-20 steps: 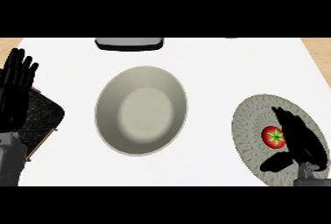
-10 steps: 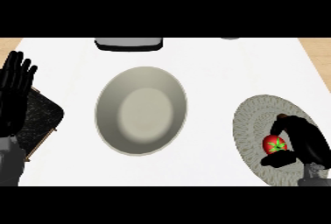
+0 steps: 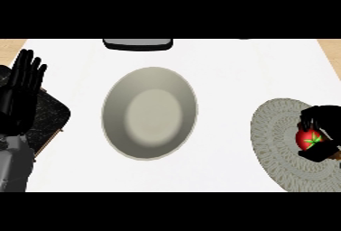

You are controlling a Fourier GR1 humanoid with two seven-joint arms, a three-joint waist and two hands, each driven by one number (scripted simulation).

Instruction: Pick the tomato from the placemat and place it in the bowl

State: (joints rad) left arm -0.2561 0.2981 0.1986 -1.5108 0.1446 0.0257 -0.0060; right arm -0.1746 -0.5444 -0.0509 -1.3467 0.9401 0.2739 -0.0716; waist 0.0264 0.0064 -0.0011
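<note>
From my head view, looking steeply down, my right robot hand (image 3: 325,135) sits at the right edge of the picture with its fingers (image 3: 311,118) and thumb curled round the tomato (image 3: 308,140). The red skin and green star-shaped stem show in the gap between them, so I have hold of it. The tomato is over the right half of the round woven placemat (image 3: 276,135); I cannot tell whether it rests on the mat or is just clear of it.

The bowl (image 3: 149,113) lies to the left of my right robot hand, near the middle of the white worktop (image 3: 226,67), well apart from the placemat with bare worktop between them. It is a pale oval whose long axis runs away from me, slightly tilted, and nothing is in it. The move ahead, as I judge it, is a lift and then a carry straight leftward across that gap, ending over the bowl's hollow.

My left robot hand (image 3: 20,94) is at the far left edge, fingers straight and pointing up, holding nothing, resting over a dark speckled board (image 3: 53,113). It is nearer the bowl than my right, but the tomato is on the right side, so the right one does the work.

A dark tray-like object (image 3: 138,43) lies at the top edge, beyond the bowl, out of the carry's way.
</note>
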